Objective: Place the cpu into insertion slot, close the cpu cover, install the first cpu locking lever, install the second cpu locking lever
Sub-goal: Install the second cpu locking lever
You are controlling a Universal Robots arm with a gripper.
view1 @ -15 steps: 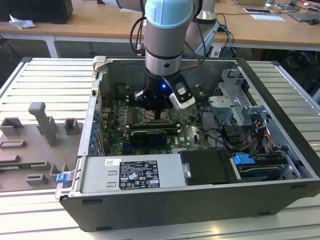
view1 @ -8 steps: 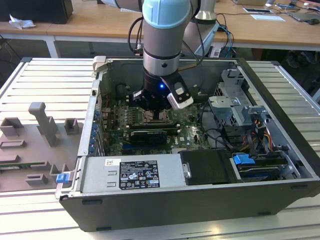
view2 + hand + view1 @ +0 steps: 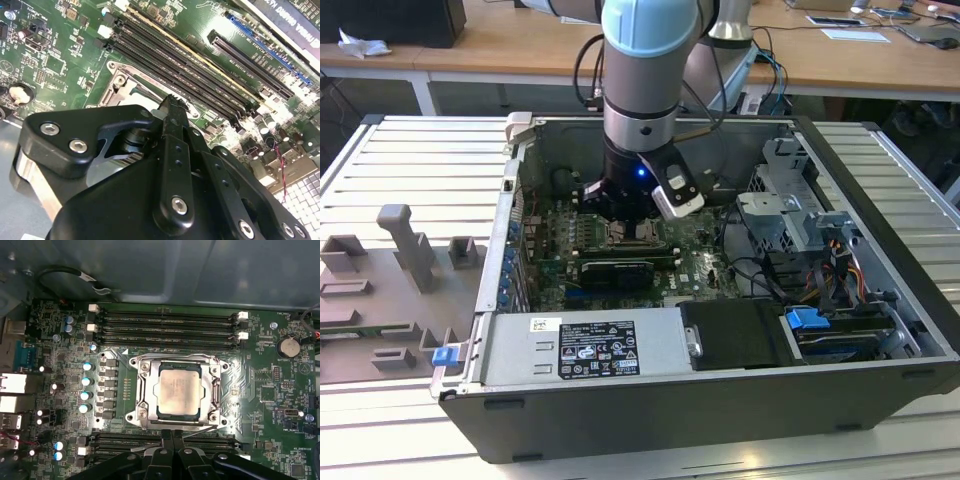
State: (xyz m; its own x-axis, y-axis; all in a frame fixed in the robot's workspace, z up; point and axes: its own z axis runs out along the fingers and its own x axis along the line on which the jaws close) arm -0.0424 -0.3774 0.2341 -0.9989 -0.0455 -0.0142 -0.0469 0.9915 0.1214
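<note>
In the first wrist view the gripper (image 3: 172, 437) hangs at the near edge of the socket, fingers pressed together, holding nothing. Past it the cpu (image 3: 177, 391) lies flat and square in the insertion slot (image 3: 141, 390), the cpu cover (image 3: 175, 361) closed around it.
</note>
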